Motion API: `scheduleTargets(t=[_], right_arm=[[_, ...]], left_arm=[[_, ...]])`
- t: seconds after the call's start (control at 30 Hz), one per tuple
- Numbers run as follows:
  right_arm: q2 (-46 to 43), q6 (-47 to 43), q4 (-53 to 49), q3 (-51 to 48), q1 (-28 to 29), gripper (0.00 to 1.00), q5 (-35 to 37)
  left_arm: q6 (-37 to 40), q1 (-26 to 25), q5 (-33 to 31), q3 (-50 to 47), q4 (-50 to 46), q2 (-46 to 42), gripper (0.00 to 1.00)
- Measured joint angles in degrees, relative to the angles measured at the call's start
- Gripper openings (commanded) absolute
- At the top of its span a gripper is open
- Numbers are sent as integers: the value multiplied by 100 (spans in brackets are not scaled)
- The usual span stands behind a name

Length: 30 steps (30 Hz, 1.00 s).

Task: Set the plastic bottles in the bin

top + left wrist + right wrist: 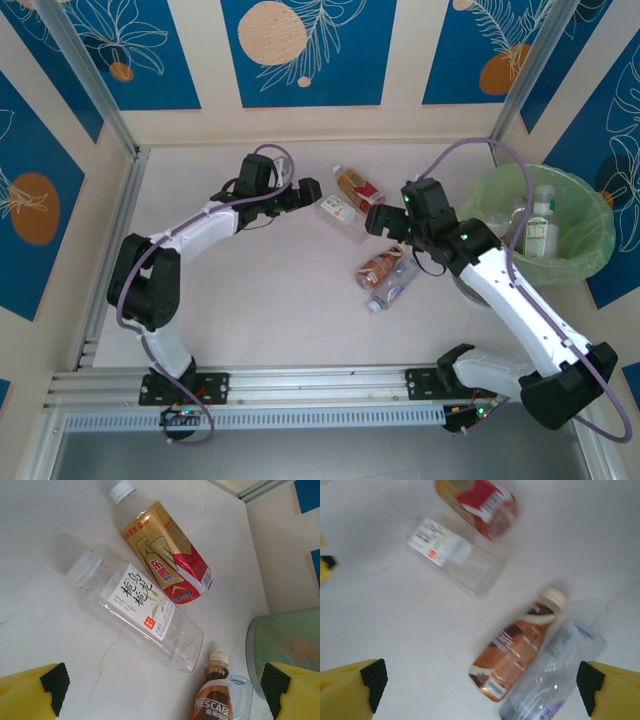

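My left claw point(308, 190) and right claw point(380, 221) gape empty; some clear plastic bottles point(541, 231) stand in the green-lined round bin point(598, 250), while four more bottles point(384, 266) await on the worktop point(260, 300).

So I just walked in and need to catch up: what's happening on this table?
Two robot arms are binning rubbish. Four small plastic bottles lie on the white table; the round grey bin with a green liner already holds others. The left claw and the right claw hover open near them, holding nothing.

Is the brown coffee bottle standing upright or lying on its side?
Lying on its side: the brown coffee bottle rests lengthwise on the table.
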Motion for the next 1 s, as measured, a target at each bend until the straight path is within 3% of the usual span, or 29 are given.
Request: scheduleTargets(t=[0.4, 0.63, 1.0], right_arm=[[7, 2124, -85, -1504, 450, 98, 76], [-63, 2817, -17, -1996, 433, 95, 66], [380, 3593, 297, -2162, 330, 78, 164]], left_arm=[[120, -7, 166, -133, 133, 0, 100], [192, -11, 175, -164, 129, -2, 100], [197, -28, 219, -164, 129, -2, 100]])
